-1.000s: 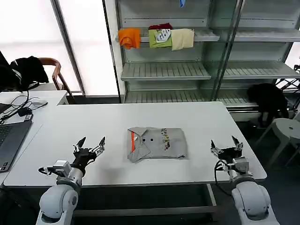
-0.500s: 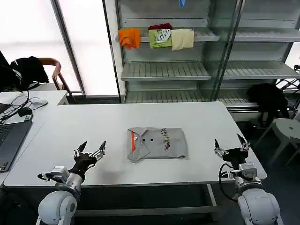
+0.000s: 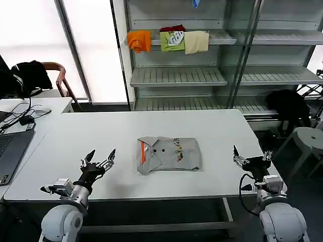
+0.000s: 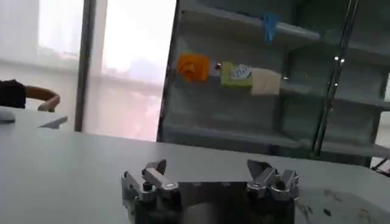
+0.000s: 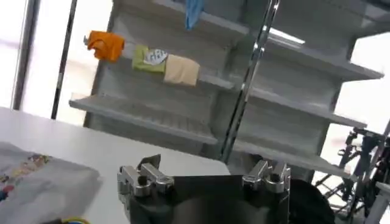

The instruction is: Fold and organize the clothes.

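Observation:
A light grey shirt [image 3: 169,155] lies folded into a neat rectangle at the middle of the white table [image 3: 101,136], with an orange strip at the neck and a small multicoloured print. Its corner also appears in the right wrist view as grey shirt [image 5: 36,182]. My left gripper [image 3: 100,159] hovers open near the table's front edge, left of the shirt and apart from it. My right gripper [image 3: 251,157] is open at the table's front right corner, well clear of the shirt. Both hold nothing.
Metal shelves [image 3: 176,75] stand behind the table; orange, green and cream garments [image 3: 169,40] sit on an upper shelf. A laptop [image 3: 10,151] and cables lie on a desk at left. A black garment [image 3: 287,108] and a stool [image 3: 308,138] are at right.
My right gripper has drifted further right and slightly up toward the table's corner. The left gripper has barely shifted. The shirt has not moved.

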{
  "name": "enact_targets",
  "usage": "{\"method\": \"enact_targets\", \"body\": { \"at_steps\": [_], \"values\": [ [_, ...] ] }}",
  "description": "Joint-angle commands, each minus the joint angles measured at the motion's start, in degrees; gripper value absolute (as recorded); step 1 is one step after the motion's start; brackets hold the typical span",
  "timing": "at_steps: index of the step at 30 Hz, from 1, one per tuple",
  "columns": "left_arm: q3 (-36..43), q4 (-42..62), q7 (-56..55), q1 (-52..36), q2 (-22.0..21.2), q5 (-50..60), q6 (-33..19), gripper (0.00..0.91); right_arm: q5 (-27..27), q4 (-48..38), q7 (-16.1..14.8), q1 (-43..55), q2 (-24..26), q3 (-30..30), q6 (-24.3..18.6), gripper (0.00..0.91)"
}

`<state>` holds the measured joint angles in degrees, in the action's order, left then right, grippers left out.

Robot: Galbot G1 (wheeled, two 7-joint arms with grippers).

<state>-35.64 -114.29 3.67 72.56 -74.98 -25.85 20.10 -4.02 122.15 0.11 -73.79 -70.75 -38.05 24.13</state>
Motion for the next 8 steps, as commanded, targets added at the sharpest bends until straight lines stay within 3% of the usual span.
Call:
{"method": "enact_targets", "body": {
  "at_steps": [1, 8],
  "values": [
    [0.0, 0.9, 0.8, -0.1, 0.1, -0.6, -1.0, 0.907, -2.1, 0.4, 0.4, 0.1, 0.2, -0.6, -0.7, 0.907],
    [0.4, 1.4, 0.6, -0.9, 0.1, -0.3, -1.0, 0.907, -2.1, -0.1, 0.5, 0.5, 0.2, -0.5, -0.3, 0.907]
  ]
}}
